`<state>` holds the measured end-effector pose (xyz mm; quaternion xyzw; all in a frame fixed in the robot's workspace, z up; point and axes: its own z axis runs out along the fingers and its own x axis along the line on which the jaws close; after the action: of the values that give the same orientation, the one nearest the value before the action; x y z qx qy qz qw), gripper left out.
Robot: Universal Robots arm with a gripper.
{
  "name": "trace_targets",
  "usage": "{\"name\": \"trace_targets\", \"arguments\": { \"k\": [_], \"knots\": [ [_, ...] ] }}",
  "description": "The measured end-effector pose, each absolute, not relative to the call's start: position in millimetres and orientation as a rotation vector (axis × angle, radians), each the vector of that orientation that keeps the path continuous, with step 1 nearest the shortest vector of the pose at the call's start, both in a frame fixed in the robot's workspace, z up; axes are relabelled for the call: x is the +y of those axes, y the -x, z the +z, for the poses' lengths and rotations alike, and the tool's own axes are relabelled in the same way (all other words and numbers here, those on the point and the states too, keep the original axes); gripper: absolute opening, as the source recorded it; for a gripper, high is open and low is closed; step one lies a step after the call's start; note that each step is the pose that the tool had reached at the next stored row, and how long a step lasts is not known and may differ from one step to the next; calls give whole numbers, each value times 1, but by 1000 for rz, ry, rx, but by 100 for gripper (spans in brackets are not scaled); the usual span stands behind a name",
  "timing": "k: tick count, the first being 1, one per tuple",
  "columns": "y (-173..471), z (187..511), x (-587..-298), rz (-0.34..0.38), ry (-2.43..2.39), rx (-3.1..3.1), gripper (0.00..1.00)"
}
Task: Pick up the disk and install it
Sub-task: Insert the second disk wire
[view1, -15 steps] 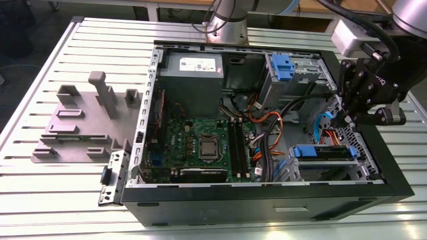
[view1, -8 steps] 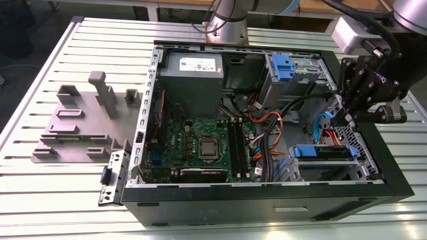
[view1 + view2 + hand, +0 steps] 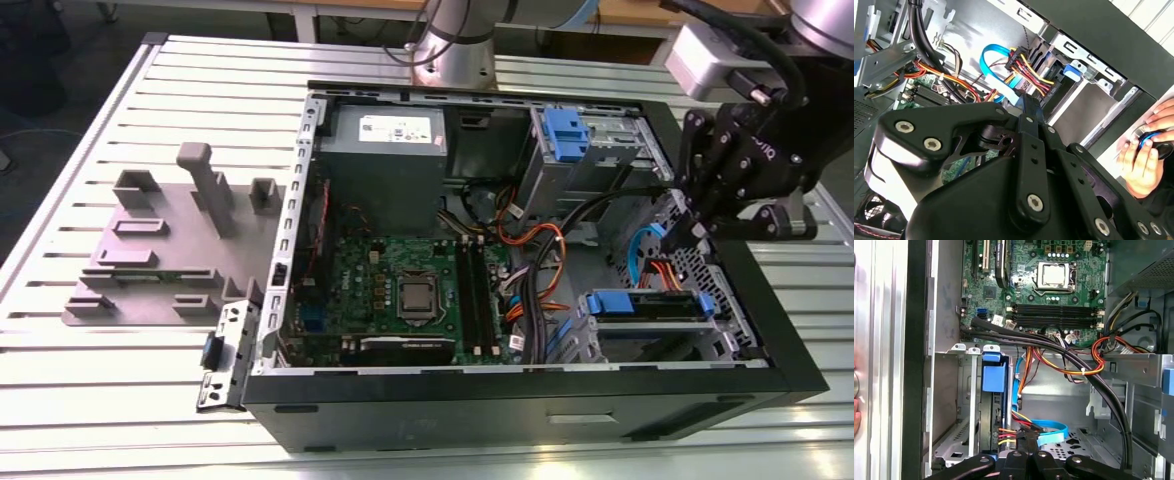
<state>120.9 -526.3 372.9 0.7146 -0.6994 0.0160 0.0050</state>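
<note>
The disk point(image 3: 651, 305) lies in the drive cage at the case's front corner, on the exterior view's right; its dark body is edged by a blue carrier frame. In the first wrist view the carrier's blue tab point(image 3: 993, 376) stands at the cage mouth, and the second wrist view shows it too point(image 3: 1073, 70). My gripper point(image 3: 665, 241) reaches down into the case just beside that cage, close to the blue data cable point(image 3: 1051, 430) and the red-yellow power leads. Its slim black fingers point(image 3: 1027, 441) are pressed together, shut, with nothing between them. The fingertip point(image 3: 1030, 106) points at the cable plugs.
A grey power-supply box point(image 3: 384, 148) and green motherboard point(image 3: 400, 290) fill the case's left half. Thick black cables point(image 3: 1074, 365) cross the middle. An upper bay carries a blue latch point(image 3: 566, 135). A grey fixture plate point(image 3: 160, 240) lies outside the case. A person's hand point(image 3: 1141, 160) rests outside the case.
</note>
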Motion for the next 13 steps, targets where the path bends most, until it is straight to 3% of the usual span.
{"name": "trace_targets", "arguments": {
  "k": [13],
  "knots": [
    [-121, 375, -520, 48, -2238, -2190, 11]
  ]
}}
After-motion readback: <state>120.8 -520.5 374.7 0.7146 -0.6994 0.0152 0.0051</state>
